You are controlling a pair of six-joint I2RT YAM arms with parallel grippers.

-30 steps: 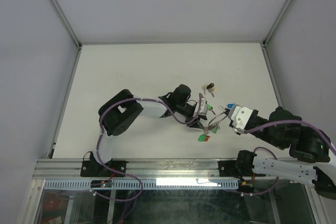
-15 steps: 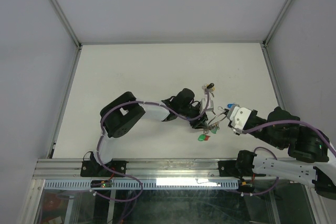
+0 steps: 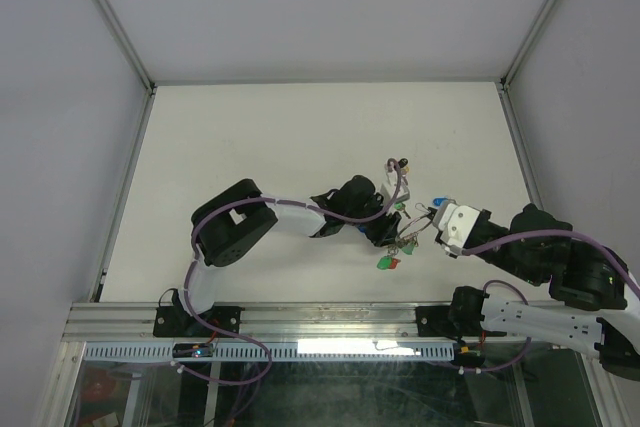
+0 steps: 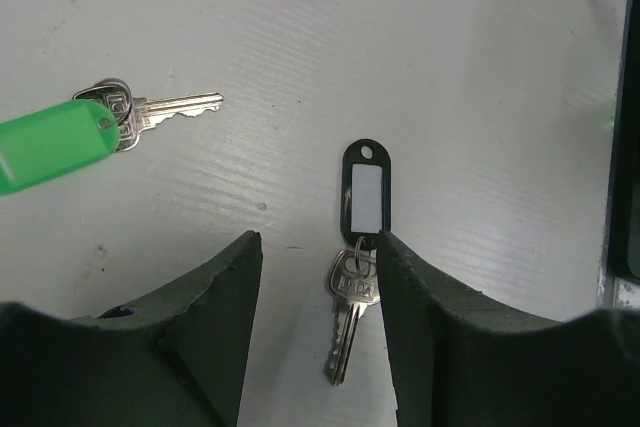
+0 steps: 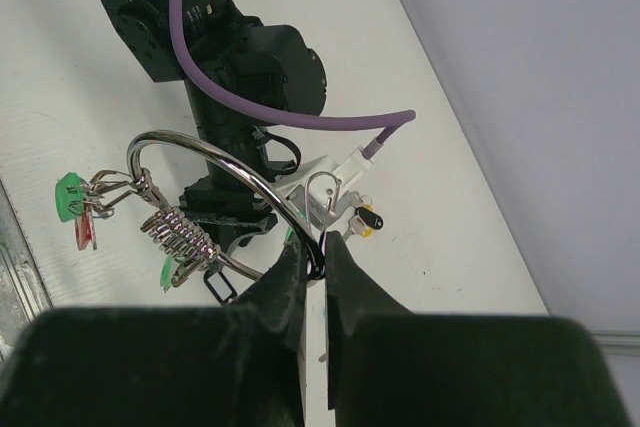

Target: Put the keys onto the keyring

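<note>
Tabletop (image 3: 250, 137) lies beneath both my tools. My right tool (image 5: 318, 249) is pinched tight on the wire keyring (image 5: 262, 187), whose red and green tags (image 5: 72, 197) dangle to its left. My left tool (image 4: 318, 242) stands apart over a black-tagged key (image 4: 366, 197) lying between its fingers, with a green-tagged key (image 4: 170, 107) further left.

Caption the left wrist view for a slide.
Open left gripper hovers over a black-tagged key flat on the white table; a green-tagged key lies apart at upper left.

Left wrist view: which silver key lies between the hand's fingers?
The silver key with the black oblong tag; the green-tagged key lies outside them, upper left.
</note>
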